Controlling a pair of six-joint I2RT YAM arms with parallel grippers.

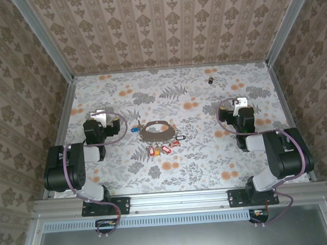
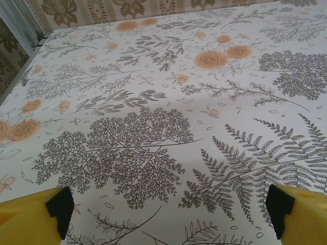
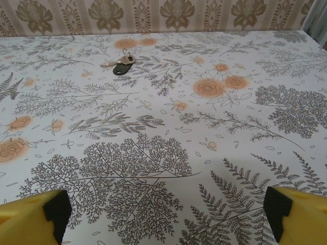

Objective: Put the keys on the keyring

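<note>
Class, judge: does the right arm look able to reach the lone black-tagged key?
Probably yes: the black-tagged key lies ahead of the open right tool, with bare table between.

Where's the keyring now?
In the top view the keyring lies centrally between the left gripper and the right gripper, the blue key at its left and the other coloured keys just nearer the bases.

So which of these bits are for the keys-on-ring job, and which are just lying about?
Job: keyring; blue key; black key; red, yellow and pink keys; the far key with black tag, apart from the rest.
Lying about: flowered table cover.
</note>
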